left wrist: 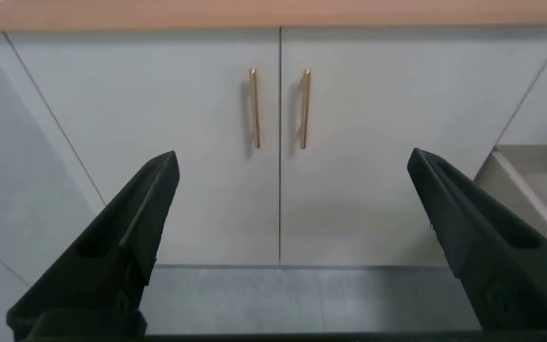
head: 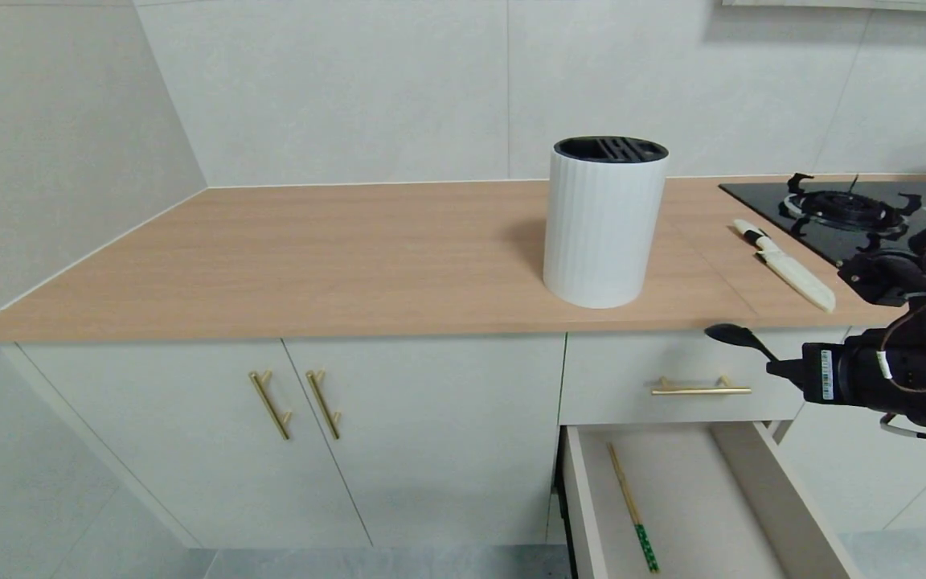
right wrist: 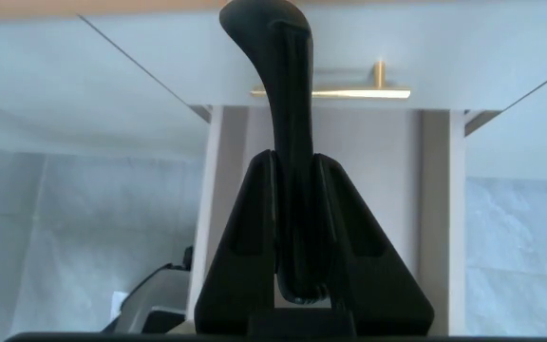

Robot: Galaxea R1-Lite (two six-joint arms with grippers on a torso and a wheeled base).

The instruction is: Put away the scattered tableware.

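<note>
My right gripper (head: 784,371) is shut on a black spoon (head: 732,335), held in front of the closed upper drawer (head: 632,378) and above the open lower drawer (head: 579,498). In the right wrist view the black spoon (right wrist: 283,95) sticks out between the two pads of my right gripper (right wrist: 292,218), over the open drawer (right wrist: 226,171). A pair of chopsticks (head: 632,507) with green ends lies inside the open drawer. A cream-handled knife (head: 784,264) lies on the wooden counter (head: 310,257) at the right. My left gripper (left wrist: 292,166) is open and holds nothing, facing the cabinet doors (left wrist: 278,190).
A white ribbed knife block (head: 604,221) with a black slotted top stands on the counter left of the knife. A black gas hob (head: 849,211) sits at the back right. Two cabinet doors with gold handles (head: 294,402) are shut.
</note>
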